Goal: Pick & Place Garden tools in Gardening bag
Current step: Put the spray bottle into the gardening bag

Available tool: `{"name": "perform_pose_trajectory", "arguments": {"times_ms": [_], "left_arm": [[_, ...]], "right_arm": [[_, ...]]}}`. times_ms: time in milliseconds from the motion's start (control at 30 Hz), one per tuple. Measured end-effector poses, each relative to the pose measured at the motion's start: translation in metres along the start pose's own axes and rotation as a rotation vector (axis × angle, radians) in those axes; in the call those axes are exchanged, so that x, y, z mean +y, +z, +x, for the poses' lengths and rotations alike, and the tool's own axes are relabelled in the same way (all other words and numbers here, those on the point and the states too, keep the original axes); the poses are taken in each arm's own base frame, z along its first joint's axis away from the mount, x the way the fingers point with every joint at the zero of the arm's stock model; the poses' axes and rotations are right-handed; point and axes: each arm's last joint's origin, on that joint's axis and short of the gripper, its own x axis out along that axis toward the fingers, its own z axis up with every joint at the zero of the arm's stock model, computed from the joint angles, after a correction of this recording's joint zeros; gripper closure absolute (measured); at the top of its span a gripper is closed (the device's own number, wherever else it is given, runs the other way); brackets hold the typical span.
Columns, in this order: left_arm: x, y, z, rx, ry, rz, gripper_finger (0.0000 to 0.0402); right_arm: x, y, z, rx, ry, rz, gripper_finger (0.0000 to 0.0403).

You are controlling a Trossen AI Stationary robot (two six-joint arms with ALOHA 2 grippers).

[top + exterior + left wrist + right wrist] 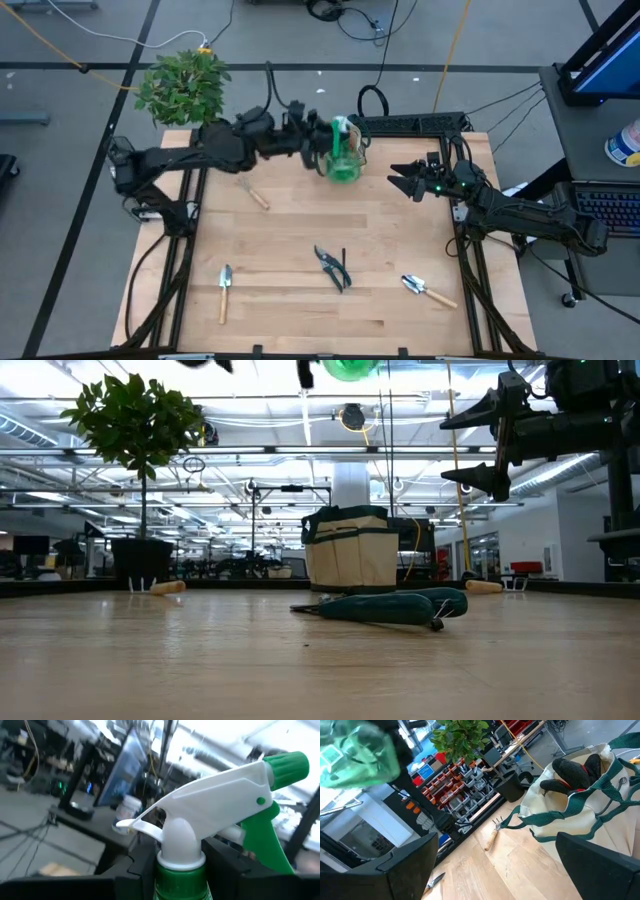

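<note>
So from my seat, the gardening bag [570,815] sits at the table's far edge with the red-black gloves [575,772] already stuffed in its mouth. My left gripper [318,140] is clamped on the neck of the green spray bottle [344,160], holding it up in the air right over the bag. The bottle hangs roughly upright, white trigger [200,805] on top. The right gripper [408,180] hovers just beside the bag, fingers spread wide, empty. Pruning shears [333,267], two trowels [225,292] [428,291] and a fork [253,193] lie on the table [300,230].
</note>
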Motion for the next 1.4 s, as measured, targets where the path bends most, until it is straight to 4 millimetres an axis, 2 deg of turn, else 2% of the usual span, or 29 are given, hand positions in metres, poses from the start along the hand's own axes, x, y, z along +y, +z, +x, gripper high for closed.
{"name": "perform_pose_trajectory", "arguments": {"times_ms": [233,467,567,667,833,1033,1300,1400], "left_arm": [[0.052,-0.012,0.024,-0.050,0.026,0.018,0.0262],[0.076,-0.012,0.056,-0.060,0.001,0.100,0.0265],[0.085,-0.011,0.062,-0.068,0.008,0.113,0.0259],[0.097,-0.010,0.060,-0.048,0.027,0.112,0.0262],[0.121,-0.015,0.050,0.101,0.078,0.073,0.0269],[0.136,-0.020,0.043,0.210,0.142,0.095,0.0255],[0.154,-0.022,0.031,0.312,0.213,0.107,0.0269],[0.159,-0.020,0.027,0.319,0.231,0.100,0.0255]], "right_arm": [[0.000,0.000,0.000,0.000,0.000,0.000,0.0009],[0.000,0.000,0.000,0.000,0.000,0.000,0.0009],[0.000,0.000,0.000,0.000,0.000,0.000,0.0009],[0.000,0.000,0.000,0.000,0.000,0.000,0.0009],[0.000,0.000,0.000,0.000,0.000,0.000,0.0009],[0.000,0.000,0.000,0.000,0.000,0.000,0.0009],[0.000,0.000,0.000,0.000,0.000,0.000,0.0009],[0.000,0.000,0.000,0.000,0.000,0.000,0.0009]]}}
